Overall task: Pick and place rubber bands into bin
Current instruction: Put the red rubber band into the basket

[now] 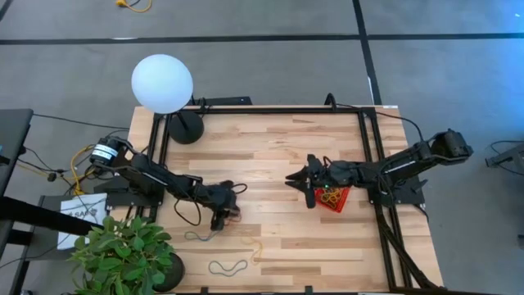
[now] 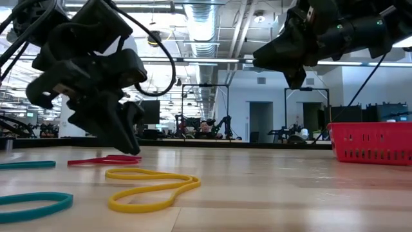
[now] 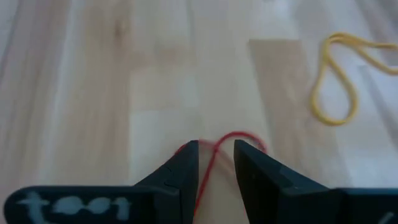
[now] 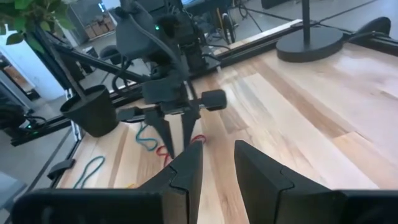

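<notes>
Straddling a red rubber band (image 3: 214,158) flat on the table (image 1: 270,147), the left gripper (image 3: 216,163) stands tips-down with a narrow gap; the band runs lengthwise between the fingers, not yet pinched. A yellow band (image 2: 151,187) lies just beside, its long axis across the boards, with teal bands (image 2: 32,205) nearer the front edge. The bin (image 1: 334,197) sits right of centre, bands already inside. The right gripper (image 1: 306,182) hovers beside the bin, fingers slightly apart, empty. Bare boards separate the two arms, and the lamp base (image 1: 185,127) stands at the far left corner
</notes>
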